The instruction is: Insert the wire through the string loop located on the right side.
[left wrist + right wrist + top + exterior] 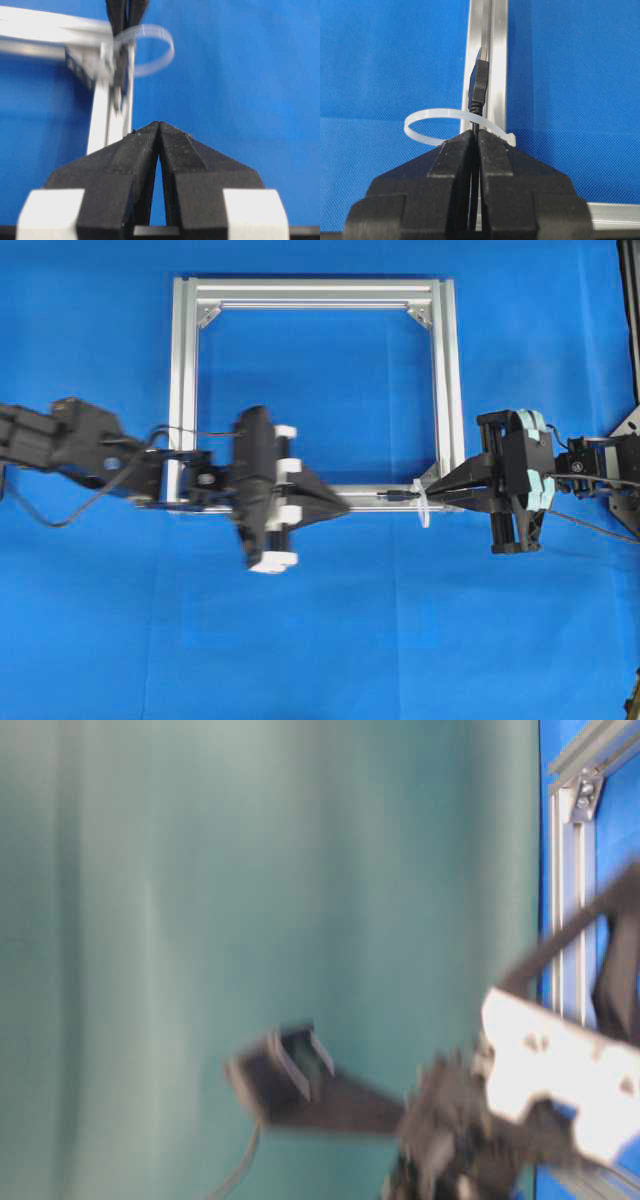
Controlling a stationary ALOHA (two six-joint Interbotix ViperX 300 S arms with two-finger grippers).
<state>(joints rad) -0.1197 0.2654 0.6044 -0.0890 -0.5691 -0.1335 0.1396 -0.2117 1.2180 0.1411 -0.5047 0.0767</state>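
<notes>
Past the string loop (451, 123), wire (479, 86) plug, pinched by right end effector (475, 134), left end effector (159, 125) closed empty

I see a blue cloth-covered table (320, 640); a square silver aluminium frame (184, 390) lies flat on it, toward twelve o'clock.

frame (315, 300): 1 | string loop (421, 503): 1 | wire (398, 496): 1 | pincers: 2, left pincer (345, 506), right pincer (430, 496) | blue surface (320, 640): 1
</notes>
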